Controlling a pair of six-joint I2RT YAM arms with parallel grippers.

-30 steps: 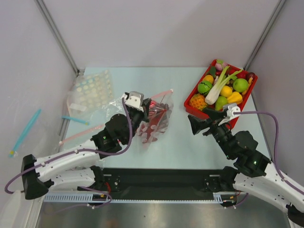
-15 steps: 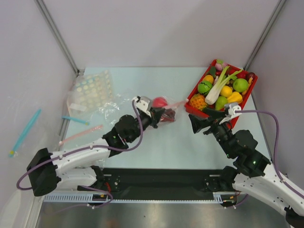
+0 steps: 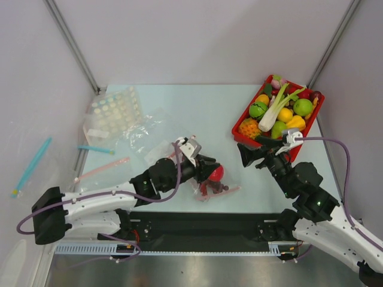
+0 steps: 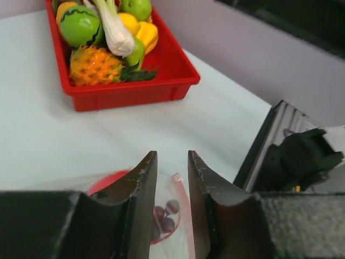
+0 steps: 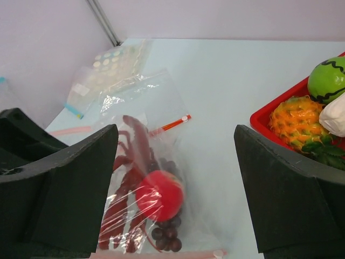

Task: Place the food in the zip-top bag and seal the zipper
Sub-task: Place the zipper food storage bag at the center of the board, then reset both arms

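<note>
The clear zip-top bag lies on the table near the front edge, just under my left gripper. The food is inside it: a red crayfish, a red ball fruit and dark grapes. The pink zipper runs along the bag's front edge. In the left wrist view my left gripper stands slightly open above the bag with nothing pinched between its fingers. To the right of the bag, my right gripper is wide open and empty, and the right wrist view shows its jaws facing the bag.
A red tray full of toy fruit and vegetables stands at the back right. A dotted bag, another clear bag, a blue strip and a loose pink strip lie on the left side.
My left gripper swung right and toward the front edge with the bag, and its jaws parted. The bag now lies on the table. The right arm stayed still.
</note>
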